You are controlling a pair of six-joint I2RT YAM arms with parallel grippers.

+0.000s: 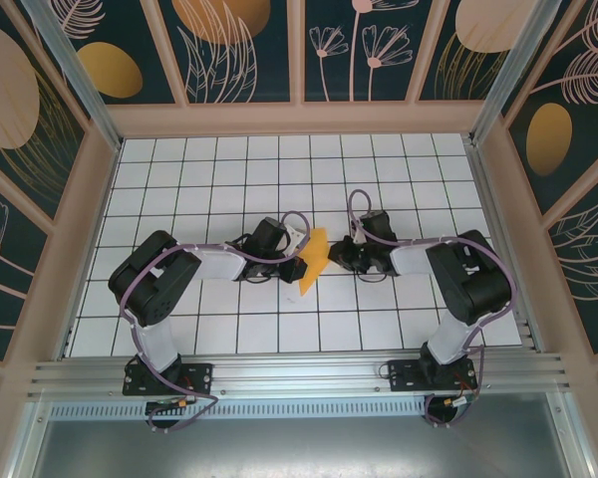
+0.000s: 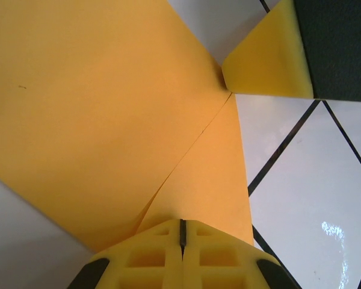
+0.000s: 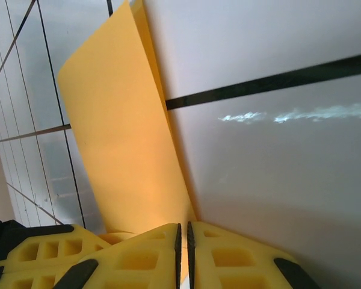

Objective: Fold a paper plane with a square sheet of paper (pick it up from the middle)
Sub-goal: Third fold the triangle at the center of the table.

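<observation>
The square sheet of paper (image 1: 313,261) is a bright-orange folded shape, standing up off the tiles between the two arms at mid-table. My left gripper (image 1: 295,263) is shut on its near edge. In the left wrist view the paper (image 2: 108,108) fills the upper left, with a fold line running up from the left gripper (image 2: 182,221). My right gripper (image 1: 341,255) meets the sheet from the right. In the right wrist view the right gripper (image 3: 182,225) has its jaws pressed almost together on the lower edge of the paper (image 3: 120,138).
White tiled table (image 1: 399,309) with black grid lines, fenced by wooden walls. The right gripper's yellow finger (image 2: 271,60) shows at the top right of the left wrist view. The left gripper's fingers (image 3: 42,256) show at the bottom left of the right wrist view.
</observation>
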